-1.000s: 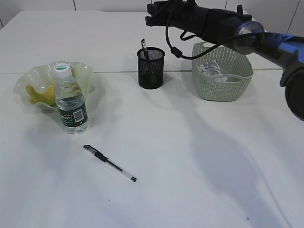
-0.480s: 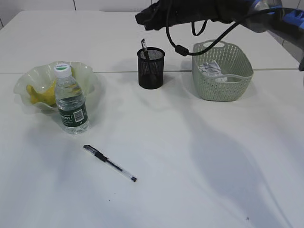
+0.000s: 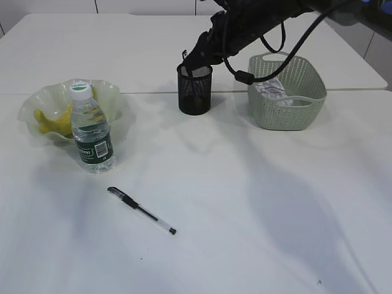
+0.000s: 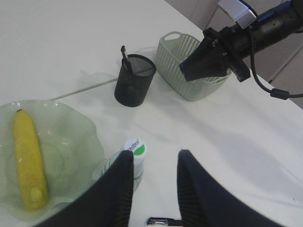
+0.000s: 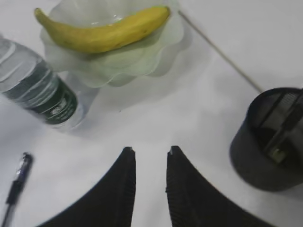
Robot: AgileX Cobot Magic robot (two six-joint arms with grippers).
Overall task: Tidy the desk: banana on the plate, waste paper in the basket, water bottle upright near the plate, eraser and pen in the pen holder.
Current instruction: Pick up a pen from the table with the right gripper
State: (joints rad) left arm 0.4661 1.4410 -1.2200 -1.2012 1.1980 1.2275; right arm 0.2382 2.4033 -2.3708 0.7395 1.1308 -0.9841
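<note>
White table (image 3: 257, 202); pen (image 3: 141, 210) lying near upright bottle (image 3: 92, 128).

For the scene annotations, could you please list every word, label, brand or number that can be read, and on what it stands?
None can be read for certain.
Water bottle label: white print on dark green, too blurred to read in all three views.
Bottle cap: small print beside a green patch, too small to read.
Pen, pen holder, basket, plate: no text visible.
</note>
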